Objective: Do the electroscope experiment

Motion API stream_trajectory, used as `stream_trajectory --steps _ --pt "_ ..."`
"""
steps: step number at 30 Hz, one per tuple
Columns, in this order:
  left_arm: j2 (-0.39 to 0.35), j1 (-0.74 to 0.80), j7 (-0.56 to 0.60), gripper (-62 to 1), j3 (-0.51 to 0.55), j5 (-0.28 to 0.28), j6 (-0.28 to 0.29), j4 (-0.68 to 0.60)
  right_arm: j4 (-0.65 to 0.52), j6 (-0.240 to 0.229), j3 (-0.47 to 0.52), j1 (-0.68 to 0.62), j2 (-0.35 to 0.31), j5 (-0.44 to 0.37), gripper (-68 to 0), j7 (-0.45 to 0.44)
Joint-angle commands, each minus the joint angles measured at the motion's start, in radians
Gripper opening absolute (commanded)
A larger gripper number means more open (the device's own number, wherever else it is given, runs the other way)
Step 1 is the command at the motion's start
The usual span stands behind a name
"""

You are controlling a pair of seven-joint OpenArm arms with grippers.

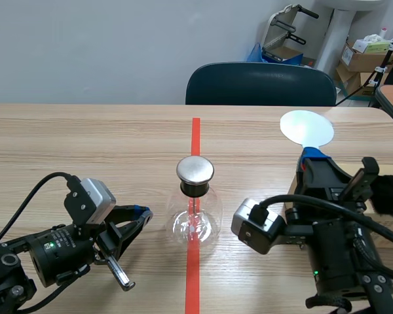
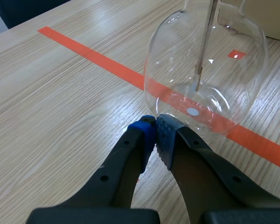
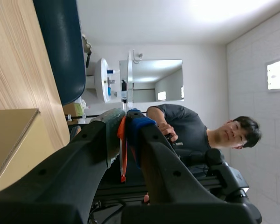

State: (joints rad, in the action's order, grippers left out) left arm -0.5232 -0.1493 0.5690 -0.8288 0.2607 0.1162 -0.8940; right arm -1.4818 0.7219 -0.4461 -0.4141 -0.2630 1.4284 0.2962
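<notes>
We see a plain workroom or lab. Brown cardboard boxes sit beyond a dark blue padded chair and pale wood-grain table.

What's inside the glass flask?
A thin rod hangs down from the black stopper inside the flask. The stopper covers its upper end; leaves at its tip cannot be made out.

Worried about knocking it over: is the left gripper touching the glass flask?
Apart. The scene view shows bare table between the left gripper and the glass flask.
</notes>
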Motion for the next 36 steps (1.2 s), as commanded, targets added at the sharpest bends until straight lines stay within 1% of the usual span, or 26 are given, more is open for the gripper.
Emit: stream_trajectory --steps 1,2,7,10,11,13,15,16,17,19,21,24,26,28,31,34,36 --pt "0.007 -0.006 0.014 -56.9 0.002 0.004 0.002 -0.021 -0.013 0.039 0.027 -0.007 -0.011 -0.004 -65.8 -0.017" --pt "0.007 -0.006 0.014 -56.9 0.002 0.004 0.002 -0.021 -0.013 0.06 0.041 -0.017 -0.011 -0.016 -65.8 -0.046" --pt "-0.007 -0.006 0.016 -56.8 0.002 0.004 0.003 -0.022 -0.016 0.061 0.145 -0.087 -0.011 -0.102 -65.8 -0.221" --pt "-0.031 -0.006 0.021 -56.6 0.002 0.005 0.01 -0.024 -0.016 0.061 0.22 -0.124 -0.011 -0.188 -65.7 -0.335" --pt "-0.041 -0.006 0.029 -55.6 0.002 0.007 0.015 -0.026 -0.016 0.061 0.247 -0.137 -0.011 -0.221 -65.7 -0.38" --pt "-0.065 -0.003 0.043 -48.9 0.002 0.009 0.048 -0.035 -0.016 0.061 0.303 -0.156 -0.011 -0.287 -65.7 -0.47" --pt "-0.098 0.002 0.064 -38.6 0.002 0.012 0.09 -0.061 -0.015 0.061 0.356 -0.171 -0.011 -0.344 -65.7 -0.549" --pt "-0.118 0.006 0.074 -33.6 0.002 0.013 0.119 -0.077 -0.013 0.061 0.379 -0.171 -0.011 -0.368 -65.7 -0.583" --pt "-0.14 0.009 0.082 -29.9 0.001 0.019 0.153 -0.096 -0.008 0.061 0.399 -0.17 -0.011 -0.386 -65.7 -0.612" --pt "-0.19 0.02 0.11 -26.7 0.001 0.041 0.216 -0.14 0.011 0.061 0.428 -0.166 -0.011 -0.422 -65.7 -0.672" --pt "-0.241 0.033 0.137 -26.0 0.001 0.057 0.273 -0.187 0.041 0.061 0.444 -0.156 -0.009 -0.455 -65.7 -0.724" --pt "-0.316 0.056 0.165 -25.9 0.001 0.095 0.33 -0.266 0.093 0.061 0.454 -0.138 0.002 -0.475 -65.7 -0.766" --pt "-0.366 0.075 0.174 -23.1 0.001 0.1 0.352 -0.32 0.121 0.061 0.463 -0.126 0.02 -0.476 -65.7 -0.78" --pt "-0.414 0.098 0.175 -19.5 0.001 0.122 0.362 -0.373 0.141 0.061 0.47 -0.119 0.041 -0.476 -65.7 -0.79" --pt "-0.481 0.133 0.176 -15.5 0.001 0.125 0.381 -0.449 0.156 0.061 0.474 -0.118 0.069 -0.466 -65.7 -0.793" --pt "-0.536 0.169 0.176 -15.4 0.001 0.126 0.381 -0.52 0.17 0.061 0.474 -0.118 0.085 -0.444 -65.8 -0.792" --pt "-0.576 0.19 0.176 -15.4 0.001 0.137 0.381 -0.565 0.18 0.061 0.474 -0.118 0.095 -0.425 -65.8 -0.783"
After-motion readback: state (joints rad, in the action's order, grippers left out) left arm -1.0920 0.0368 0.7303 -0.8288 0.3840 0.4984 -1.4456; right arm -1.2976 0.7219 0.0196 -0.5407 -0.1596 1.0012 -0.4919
